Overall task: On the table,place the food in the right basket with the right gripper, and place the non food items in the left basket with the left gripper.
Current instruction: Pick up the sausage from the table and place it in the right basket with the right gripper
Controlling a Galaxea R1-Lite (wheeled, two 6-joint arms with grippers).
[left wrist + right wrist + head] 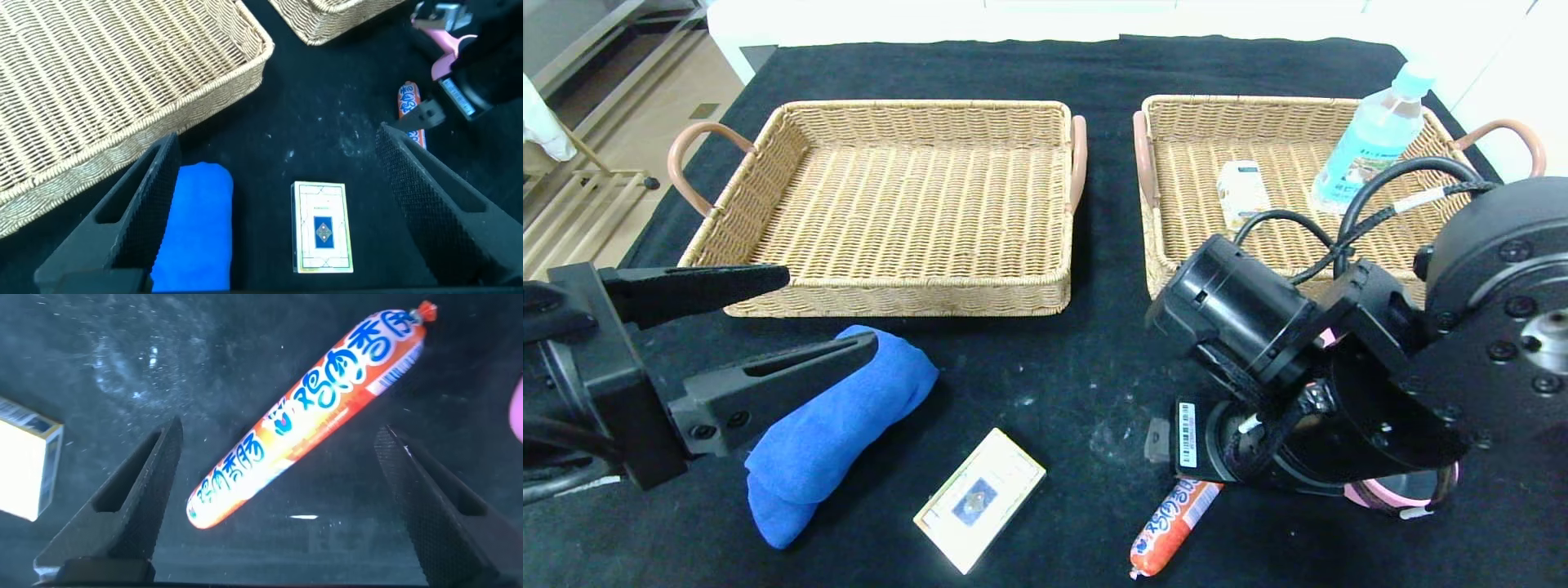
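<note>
Your right hand point(278, 506): open, poised over sausage point(306, 420) on the bench point(1054, 392). Your left hand point(278, 204): open above blue cloth point(194, 224) and card box point(323, 226), near left basket point(898, 204).

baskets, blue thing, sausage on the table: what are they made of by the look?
Left basket and right basket: woven wicker or rattan-look strands, matte tan, with smooth pinkish handles; natural or plastic, can't tell.
Blue cloth: soft fuzzy fabric, likely microfibre, rolled and slumped.
Sausage: glossy printed plastic film casing, with a clipped end, lying between the right gripper's open fingers.
</note>
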